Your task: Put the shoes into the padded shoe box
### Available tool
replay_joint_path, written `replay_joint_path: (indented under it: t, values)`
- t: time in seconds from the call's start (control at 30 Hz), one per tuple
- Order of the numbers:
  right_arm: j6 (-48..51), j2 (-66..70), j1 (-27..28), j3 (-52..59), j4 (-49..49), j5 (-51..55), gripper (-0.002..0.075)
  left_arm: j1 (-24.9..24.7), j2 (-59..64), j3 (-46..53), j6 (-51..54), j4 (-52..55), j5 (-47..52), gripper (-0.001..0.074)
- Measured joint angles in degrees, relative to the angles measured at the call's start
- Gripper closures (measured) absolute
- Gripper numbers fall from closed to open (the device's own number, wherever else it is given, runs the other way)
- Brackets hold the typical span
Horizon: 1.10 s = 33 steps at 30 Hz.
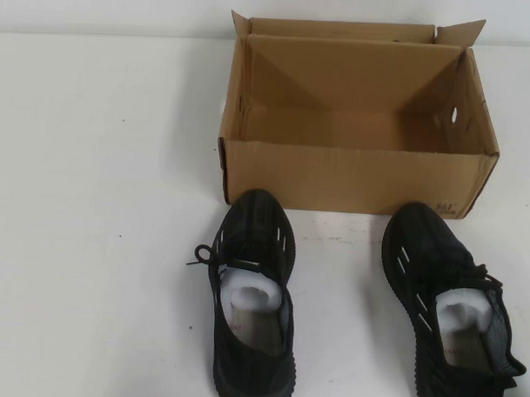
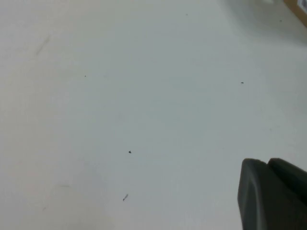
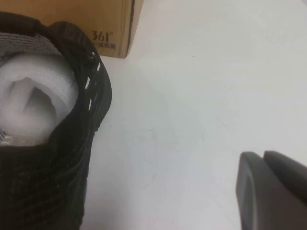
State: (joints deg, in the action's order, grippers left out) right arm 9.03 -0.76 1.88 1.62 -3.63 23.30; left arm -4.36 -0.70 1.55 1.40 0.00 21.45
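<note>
Nothing packed yet: both sneakers, the left sneaker (image 1: 254, 294) and right sneaker (image 1: 448, 305), stand on the tabletop (image 1: 91, 201) just near of the empty shoe box (image 1: 357, 171); left gripper (image 2: 273, 194) and right gripper (image 3: 271, 191) hang off to the sides, fingers closed

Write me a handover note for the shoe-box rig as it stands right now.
Left gripper: seen only in its wrist view, over bare table, holding nothing visible.
Right gripper: seen only in its wrist view, over the table beside the right shoe, not touching it.
Neither arm shows in the high view.
Cardboard shoe box: open at the far middle of the table, nothing inside.
Left shoe and right shoe: both upright on the table in front of the box, toes toward it, foam stuffing in place.
Done: nothing yet. Left: both shoes go into the box.
</note>
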Motion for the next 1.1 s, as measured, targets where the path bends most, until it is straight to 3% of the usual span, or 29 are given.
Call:
replay_joint_path:
  t: [1.1]
  values:
    - [0.0, 0.0, 0.0, -0.1, 1.3, -0.1, 0.0734, 0.0, 0.0, 0.0, 0.0, 0.0, 0.0, 0.0739]
